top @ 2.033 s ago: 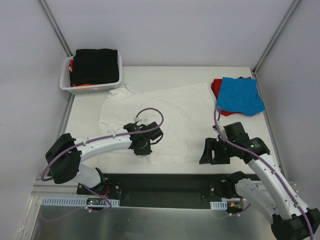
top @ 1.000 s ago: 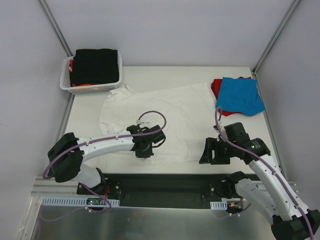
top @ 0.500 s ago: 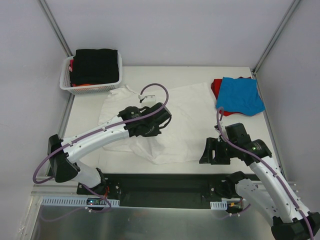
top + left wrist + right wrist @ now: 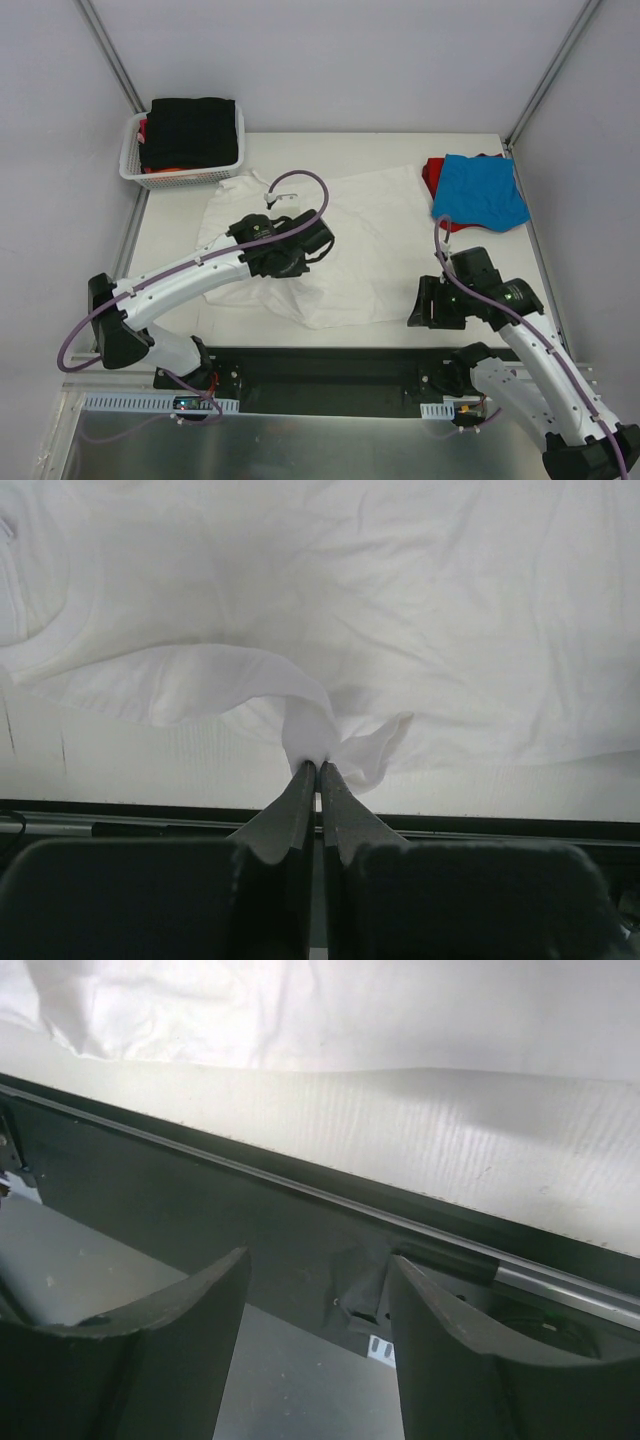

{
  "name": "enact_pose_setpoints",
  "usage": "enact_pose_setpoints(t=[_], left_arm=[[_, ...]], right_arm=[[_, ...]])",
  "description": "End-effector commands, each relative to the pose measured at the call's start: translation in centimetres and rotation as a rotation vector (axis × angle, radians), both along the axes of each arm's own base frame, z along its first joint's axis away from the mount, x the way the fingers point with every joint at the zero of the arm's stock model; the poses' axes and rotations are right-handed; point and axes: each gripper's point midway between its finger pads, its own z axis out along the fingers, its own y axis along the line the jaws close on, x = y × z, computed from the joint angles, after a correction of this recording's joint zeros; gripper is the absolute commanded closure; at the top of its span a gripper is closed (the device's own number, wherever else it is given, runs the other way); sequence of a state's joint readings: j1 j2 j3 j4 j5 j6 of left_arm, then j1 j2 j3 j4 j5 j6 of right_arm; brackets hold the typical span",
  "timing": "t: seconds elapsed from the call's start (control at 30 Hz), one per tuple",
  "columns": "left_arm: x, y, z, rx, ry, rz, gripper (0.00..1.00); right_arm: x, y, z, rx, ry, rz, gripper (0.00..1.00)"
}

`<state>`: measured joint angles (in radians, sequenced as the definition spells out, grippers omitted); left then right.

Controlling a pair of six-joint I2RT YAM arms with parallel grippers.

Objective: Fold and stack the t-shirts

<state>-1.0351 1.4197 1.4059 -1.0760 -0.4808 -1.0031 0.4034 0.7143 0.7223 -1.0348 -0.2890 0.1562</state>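
Open table [image 4: 165, 235] along L edge & R of white shirt [image 4: 370, 230], near side. Basket [image 4: 180, 178] blocks far-L corner; blue shirt [image 4: 480, 190] on red shirt [image 4: 430, 175] fills far-R. Left arm [image 4: 190, 275] spans white shirt's near-L part. Walls [image 4: 60, 200] close L & R.

The white table [image 4: 340, 150] carries a white shirt [image 4: 370, 230] spread across its middle, reaching almost to the near edge, with the near left part raised off the surface. A basket [image 4: 150, 178] sits at the far left corner. At the far right lies a red shirt [image 4: 430, 175], with a blue shirt [image 4: 480, 190] on top of it.
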Motion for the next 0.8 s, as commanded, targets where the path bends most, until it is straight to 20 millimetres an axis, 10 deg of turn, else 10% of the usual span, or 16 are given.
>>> enact_pose_setpoints(t=[0.0,0.77], left_arm=[[-1.0,2.1,0.3,0.018,-0.008,0.034,1.00],[-2.1,4.6,0.3,0.062,0.006,0.057,1.00]], right_arm=[[1.1,-1.6,1.3,-0.058,-0.064,-0.099,0.39],[1.7,-5.9,0.9,-0.141,-0.019,-0.421,0.36]])
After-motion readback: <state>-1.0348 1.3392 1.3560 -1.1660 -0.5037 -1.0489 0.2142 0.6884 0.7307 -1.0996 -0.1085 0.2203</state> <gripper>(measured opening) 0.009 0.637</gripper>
